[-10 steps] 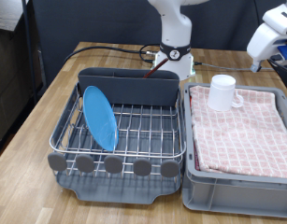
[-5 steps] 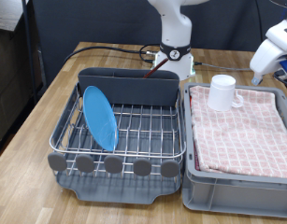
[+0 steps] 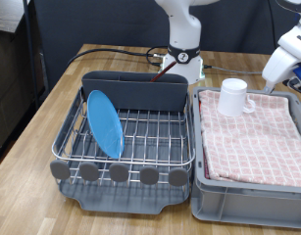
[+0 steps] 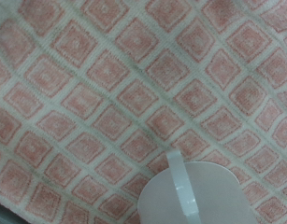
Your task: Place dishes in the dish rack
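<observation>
The light-blue plate (image 3: 105, 122) stands on edge in the silver wire dish rack (image 3: 130, 158), at its left side in the exterior view. The dark grey caddy (image 3: 135, 90) sits at the rack's far end. The white mug (image 3: 233, 96) stands upside down on the pink checkered cloth (image 3: 253, 137) in the grey bin. It also shows in the wrist view (image 4: 213, 198), with only the cloth (image 4: 106, 84) around it. My gripper (image 3: 284, 59) hovers above and to the right of the mug, at the exterior view's right edge, holding nothing visible. A wooden utensil's handle sticks out of the caddy.
The grey bin (image 3: 250, 196) stands right of the rack on the wooden table (image 3: 52, 108). The arm's white base (image 3: 185, 54) rises behind the caddy, with a dark cable (image 3: 111, 51) running left from it.
My gripper has moved slightly down, staying near the mug. The plate and mug have not moved.
</observation>
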Action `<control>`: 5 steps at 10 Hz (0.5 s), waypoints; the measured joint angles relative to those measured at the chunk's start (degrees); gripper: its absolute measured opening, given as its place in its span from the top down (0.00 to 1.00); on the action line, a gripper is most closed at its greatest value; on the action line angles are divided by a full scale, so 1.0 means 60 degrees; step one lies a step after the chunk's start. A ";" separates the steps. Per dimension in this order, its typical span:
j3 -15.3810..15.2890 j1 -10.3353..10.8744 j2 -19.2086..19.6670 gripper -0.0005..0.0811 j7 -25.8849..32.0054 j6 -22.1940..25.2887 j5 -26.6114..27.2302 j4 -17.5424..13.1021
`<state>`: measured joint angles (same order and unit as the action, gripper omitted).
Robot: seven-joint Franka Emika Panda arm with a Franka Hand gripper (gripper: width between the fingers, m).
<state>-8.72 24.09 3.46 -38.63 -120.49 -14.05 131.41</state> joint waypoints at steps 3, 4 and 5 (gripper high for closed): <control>-0.0085 0.0002 -0.0001 0.01 0.0388 -0.0002 -0.0162 0.0240; -0.0139 0.0003 -0.0004 0.01 0.0540 -0.0086 -0.0238 0.0351; -0.0172 0.0003 -0.0010 0.01 0.0704 -0.0286 -0.0309 0.0513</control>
<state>-9.75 24.11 3.41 -34.41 -122.20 -15.91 134.49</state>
